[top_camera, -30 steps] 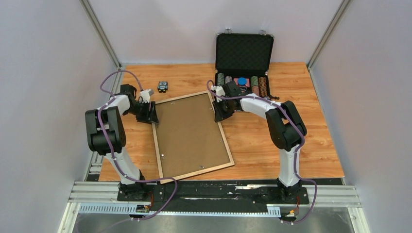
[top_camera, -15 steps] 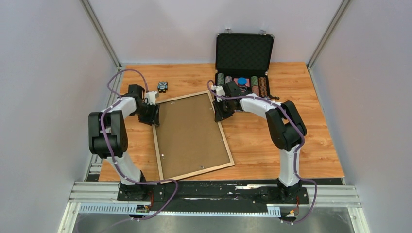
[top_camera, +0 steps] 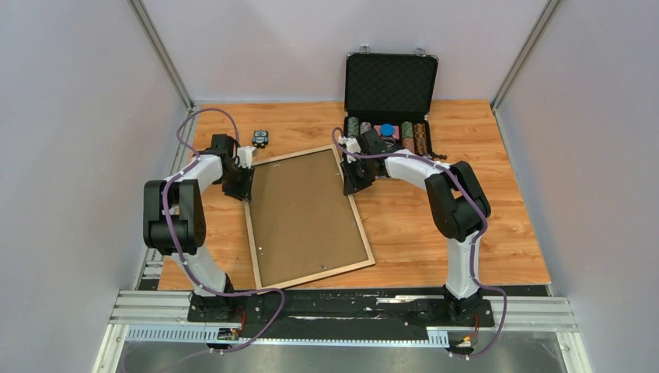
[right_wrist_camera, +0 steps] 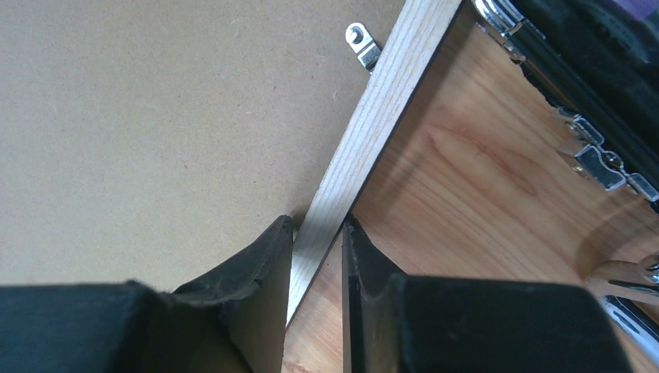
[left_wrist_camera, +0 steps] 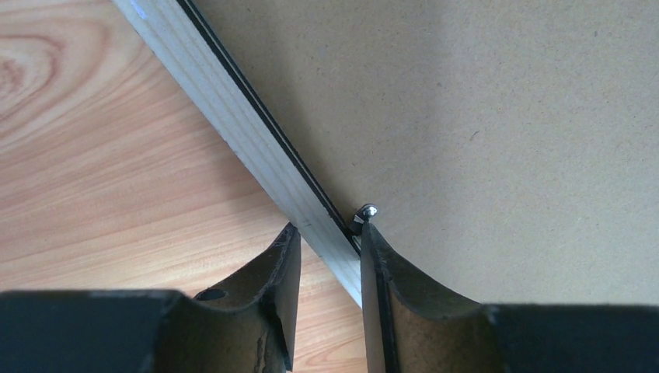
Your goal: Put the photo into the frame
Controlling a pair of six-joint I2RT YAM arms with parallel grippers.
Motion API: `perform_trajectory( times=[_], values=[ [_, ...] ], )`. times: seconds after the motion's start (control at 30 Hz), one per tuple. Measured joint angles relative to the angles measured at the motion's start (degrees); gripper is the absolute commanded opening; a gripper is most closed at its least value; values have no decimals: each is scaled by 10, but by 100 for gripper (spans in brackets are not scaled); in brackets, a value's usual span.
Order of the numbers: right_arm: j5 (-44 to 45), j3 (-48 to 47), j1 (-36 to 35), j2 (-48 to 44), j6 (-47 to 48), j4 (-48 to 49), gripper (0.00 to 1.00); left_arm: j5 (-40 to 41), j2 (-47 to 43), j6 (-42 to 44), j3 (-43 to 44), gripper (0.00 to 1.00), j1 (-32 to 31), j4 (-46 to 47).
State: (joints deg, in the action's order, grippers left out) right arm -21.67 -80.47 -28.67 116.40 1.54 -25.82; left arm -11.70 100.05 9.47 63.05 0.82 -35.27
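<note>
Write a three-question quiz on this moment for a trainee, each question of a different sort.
1. True or false: the photo's printed side faces up inside the frame.
2. Multiple choice: what runs between the fingers of the left gripper? A) the frame's light wooden rail. B) a poker chip. C) nothing.
3. Short answer: which gripper is nearer the open chip case?

Key
1. False. No print shows, only the brown backing panel faces up.
2. A.
3. The right gripper, which straddles the frame's rail on the case's side.
</note>
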Motion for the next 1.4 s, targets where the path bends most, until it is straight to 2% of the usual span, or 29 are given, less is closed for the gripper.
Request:
perform_trajectory(
  times=[0.23,0.3,0.47,0.6,0.67,0.8,1.03,1.4],
  values=[
    [-2,0,1,0,0,0,17,6,-2,-1,0,30,-1,-1],
    [-3,0,1,0,0,0,17,6,-2,-1,0,35,-1,-1],
    [-7,0,3,1,0,1,17,3,-2,2,0,55,-2,-1],
    [-10,0,4,2,0,1,17,0,-3,6,0,63,-12,-4],
    [-10,0,4,2,0,1,17,-2,-3,7,0,64,-14,-6],
    [-11,0,4,2,0,1,17,-2,-4,7,0,61,-15,-7],
    [-11,0,4,2,0,1,17,13,-4,13,0,48,-15,-5],
    [-14,0,5,3,0,2,17,29,-4,13,1,38,-15,-4]
  ],
)
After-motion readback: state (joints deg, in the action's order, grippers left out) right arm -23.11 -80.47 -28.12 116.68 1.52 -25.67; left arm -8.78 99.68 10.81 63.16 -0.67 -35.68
